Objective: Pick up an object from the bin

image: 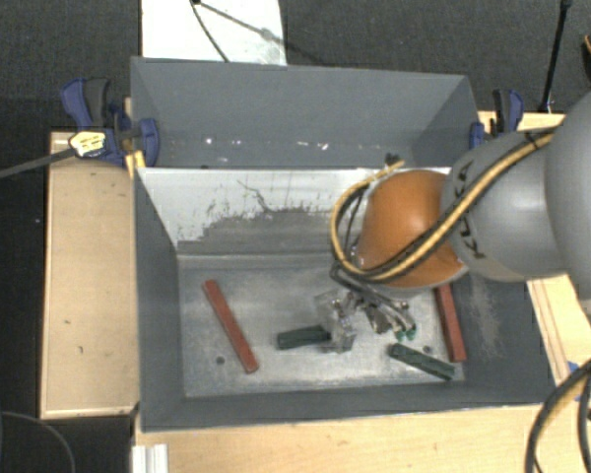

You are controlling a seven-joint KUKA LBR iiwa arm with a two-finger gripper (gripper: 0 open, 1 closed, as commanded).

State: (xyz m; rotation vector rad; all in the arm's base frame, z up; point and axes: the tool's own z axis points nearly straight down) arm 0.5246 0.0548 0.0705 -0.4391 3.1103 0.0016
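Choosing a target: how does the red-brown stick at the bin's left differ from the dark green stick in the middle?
The red-brown stick is reddish, the dark green stick almost black. The red-brown stick looks longer than the dark green stick. The red-brown stick lies diagonally, apart from the gripper; the dark green stick lies nearly level, its right end at the gripper. Both are slim bars flat on the bin floor.

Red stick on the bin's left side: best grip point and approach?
Grip the red stick at mid-length, coming straight down from above and closing across its narrow width. It lies flat and diagonal on the bin floor, with bare floor along both long sides.
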